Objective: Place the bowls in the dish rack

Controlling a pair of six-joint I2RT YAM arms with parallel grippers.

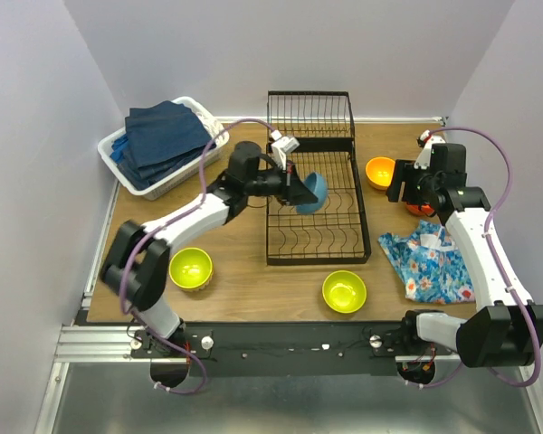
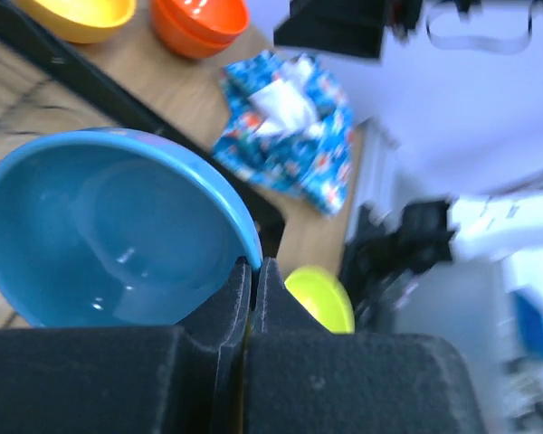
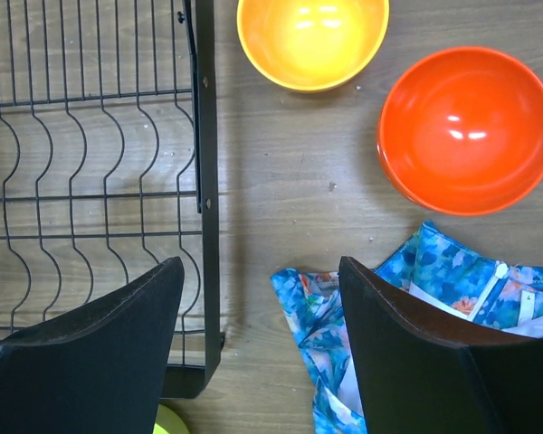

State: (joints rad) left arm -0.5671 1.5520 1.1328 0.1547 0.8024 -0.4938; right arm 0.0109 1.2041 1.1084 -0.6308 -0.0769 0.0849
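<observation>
Blue bowl (image 1: 312,192): tilted over dish rack (image 1: 317,237) middle, not yet slotted.
Left fingers (image 2: 118,380): pinching its rim.
Right fingers (image 3: 81,353): spread, empty.
Unloaded on tabletop (image 1: 253,280): lime-yellow bowl (image 1: 190,268) near left, second lime-yellow bowl (image 1: 344,291) near centre; orange-yellow bowl (image 1: 380,172), red-orange bowl (image 3: 469,128) far right.

Brown wooden desk (image 1: 240,271) boxed in by plain pale grey walls (image 1: 290,45); silver aluminium rail (image 1: 95,344) along near edge; even light.

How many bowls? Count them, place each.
5. Blue bowl in the left gripper over the dish rack; lime-yellow bowl front left, second lime-yellow bowl front centre; orange-yellow bowl and red-orange bowl right of the rack. The right arm may hide more.
</observation>
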